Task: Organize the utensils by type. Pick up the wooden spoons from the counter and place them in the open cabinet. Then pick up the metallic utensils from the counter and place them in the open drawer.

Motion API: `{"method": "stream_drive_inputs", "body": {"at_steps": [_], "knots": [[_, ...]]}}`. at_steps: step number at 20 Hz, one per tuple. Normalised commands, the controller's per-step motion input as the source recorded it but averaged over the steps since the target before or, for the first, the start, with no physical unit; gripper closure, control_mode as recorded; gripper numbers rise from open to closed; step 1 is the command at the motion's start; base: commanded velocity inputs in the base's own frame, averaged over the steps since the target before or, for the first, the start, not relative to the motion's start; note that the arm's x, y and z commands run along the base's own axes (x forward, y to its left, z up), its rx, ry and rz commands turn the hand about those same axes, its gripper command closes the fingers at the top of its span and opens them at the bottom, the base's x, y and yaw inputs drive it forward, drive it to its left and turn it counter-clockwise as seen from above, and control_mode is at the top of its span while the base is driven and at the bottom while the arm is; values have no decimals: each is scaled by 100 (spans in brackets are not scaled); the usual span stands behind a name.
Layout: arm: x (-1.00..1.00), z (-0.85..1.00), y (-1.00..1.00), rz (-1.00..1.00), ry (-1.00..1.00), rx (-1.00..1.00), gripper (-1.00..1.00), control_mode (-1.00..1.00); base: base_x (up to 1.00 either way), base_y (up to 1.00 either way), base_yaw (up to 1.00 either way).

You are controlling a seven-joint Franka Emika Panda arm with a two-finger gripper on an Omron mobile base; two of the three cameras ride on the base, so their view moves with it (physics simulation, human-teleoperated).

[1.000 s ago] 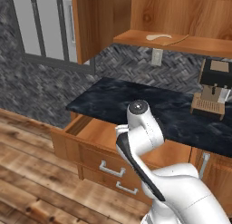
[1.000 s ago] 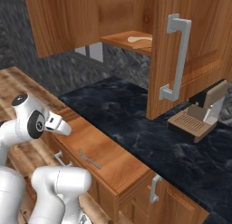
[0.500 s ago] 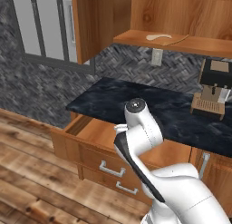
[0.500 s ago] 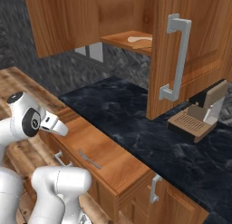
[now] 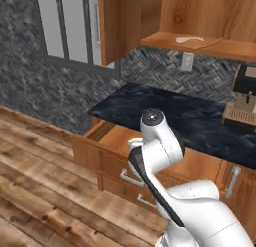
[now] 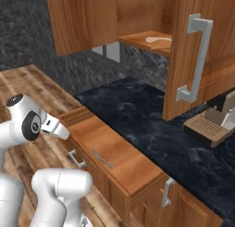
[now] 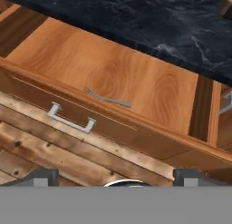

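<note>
We see a metal fork [image 7: 107, 99] lying flat in the open drawer [image 7: 149, 85], near its front wall; one pale wooden spoon [image 5: 189, 39] rests on the cabinet shelf [image 5: 165, 42]; we cannot tell our gripper's state.

drawer [image 7: 136, 78] pulled open, flat wooden bottom, thin grey metal fork [image 7: 107, 98] lying flat near its front, pale wooden spoon [image 5: 189, 39] on open cabinet [image 5: 220, 47] shelf, black veined tabletop [image 5: 195, 118] behind drawer
</note>
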Motion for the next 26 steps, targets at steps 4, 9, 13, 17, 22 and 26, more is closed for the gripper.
{"method": "stream_drive_inputs", "body": {"at_steps": [4, 9, 13, 17, 22, 26], "knots": [[0, 0, 0, 0, 0, 0, -100, 100, -38, 21, 90], [0, 0, 0, 0, 0, 0, -100, 100, -14, 16, 100], [0, 0, 0, 0, 0, 0, -100, 100, -11, 3, 100], [0, 0, 0, 0, 0, 0, -100, 100, -9, 0, 100], [0, 0, 0, 0, 0, 0, -100, 100, -8, 0, 100], [0, 0, 0, 0, 0, 0, -100, 100, -2, 0, 100]]}}
